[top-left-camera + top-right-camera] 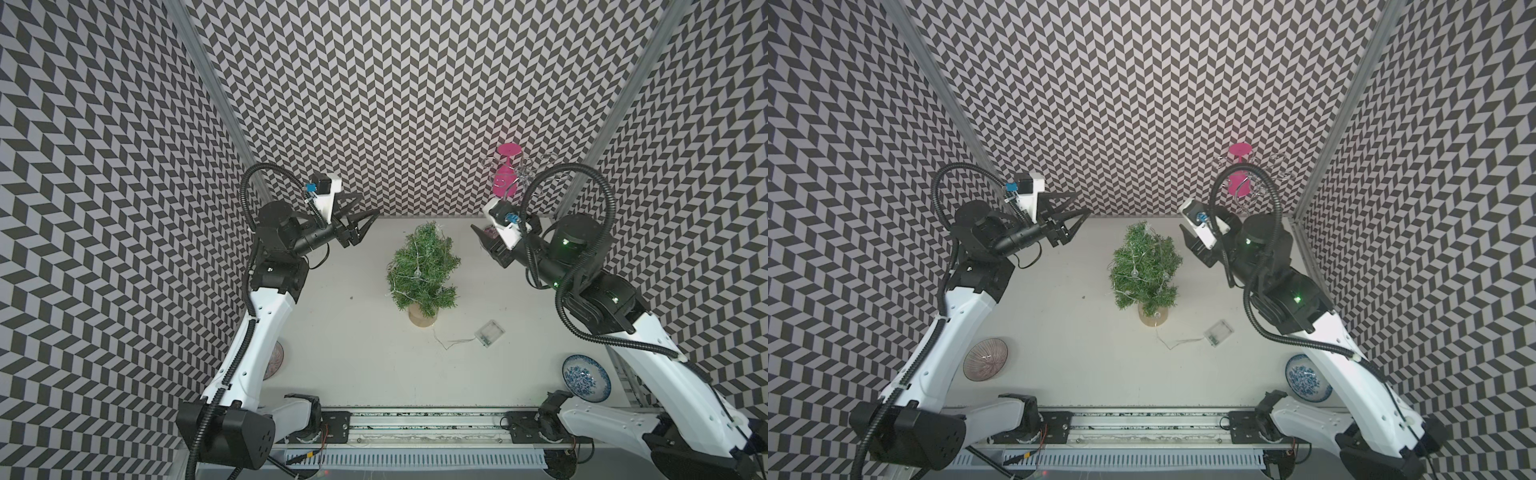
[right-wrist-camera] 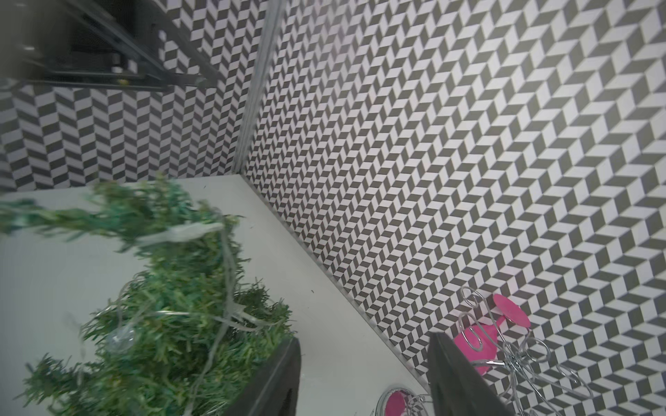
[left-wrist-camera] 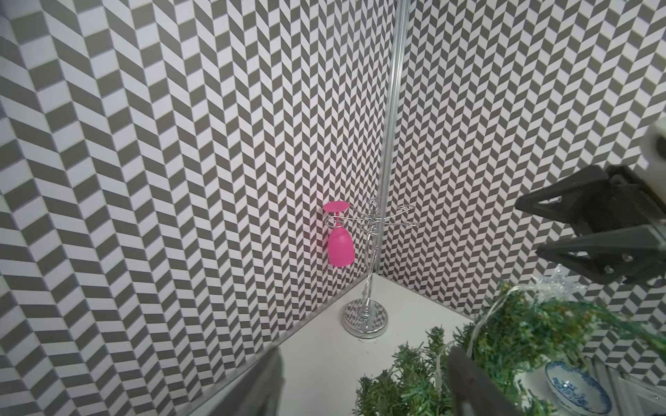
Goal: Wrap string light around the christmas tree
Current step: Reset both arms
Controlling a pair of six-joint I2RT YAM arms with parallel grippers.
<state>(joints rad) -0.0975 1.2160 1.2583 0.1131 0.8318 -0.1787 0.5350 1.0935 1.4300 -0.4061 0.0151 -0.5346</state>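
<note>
The small green christmas tree (image 1: pixel 424 270) (image 1: pixel 1144 266) stands upright on its pale wooden base mid-table. The string light (image 1: pixel 417 272) (image 1: pixel 1136 272) winds round its branches, and its wire (image 2: pixel 227 266) crosses the needles. A loose tail runs over the table to the clear battery box (image 1: pixel 490 332) (image 1: pixel 1219 331). My left gripper (image 1: pixel 370 203) (image 1: pixel 1084 203) (image 3: pixel 364 389) hovers open and empty, left of the treetop. At the tree's right my right gripper (image 1: pixel 482 235) (image 1: pixel 1185 232) (image 2: pixel 364 378) is also open, holding nothing, with one finger (image 2: pixel 277 378) close beside the branches.
A silver wire rack with a hanging pink glass (image 1: pixel 509 174) (image 3: pixel 340 245) stands in the far right corner, behind my right arm. A blue-patterned bowl (image 1: pixel 586 378) (image 1: pixel 1308 378) sits front right. A ribbed pinkish bowl (image 1: pixel 986 359) lies front left beside my left arm.
</note>
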